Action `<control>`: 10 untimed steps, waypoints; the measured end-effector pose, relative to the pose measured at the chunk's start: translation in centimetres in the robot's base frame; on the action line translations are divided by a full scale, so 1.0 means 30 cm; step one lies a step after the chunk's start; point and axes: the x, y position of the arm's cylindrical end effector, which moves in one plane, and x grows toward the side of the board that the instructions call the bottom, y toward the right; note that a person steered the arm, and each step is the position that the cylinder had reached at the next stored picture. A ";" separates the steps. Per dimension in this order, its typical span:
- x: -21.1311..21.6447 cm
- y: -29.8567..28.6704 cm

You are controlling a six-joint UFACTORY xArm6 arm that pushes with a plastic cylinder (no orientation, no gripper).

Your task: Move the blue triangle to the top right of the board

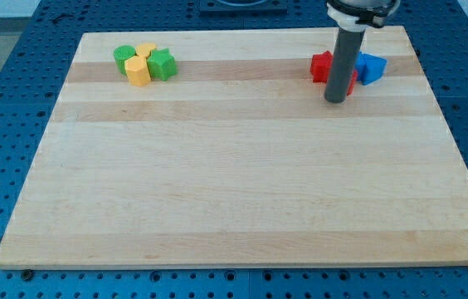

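A blue block (pixel 372 68), partly hidden so its shape is unclear, lies near the board's top right. A red block (pixel 323 67) sits just to its left, with more red showing behind the rod. My dark rod comes down between them, and my tip (pixel 335 100) rests on the board just below the red and blue blocks, close to them; contact cannot be told.
A cluster at the board's top left holds a green block (pixel 124 57), a yellow block (pixel 138 71), another yellow block (pixel 146 51) and a green block (pixel 163 64). The wooden board (pixel 242 183) lies on a blue perforated table.
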 end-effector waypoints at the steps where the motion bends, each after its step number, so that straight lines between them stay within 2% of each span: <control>1: -0.050 0.002; 2: -0.073 0.002; 3: -0.015 0.007; 5: -0.009 0.184; 8: -0.212 0.226; 10: -0.116 0.224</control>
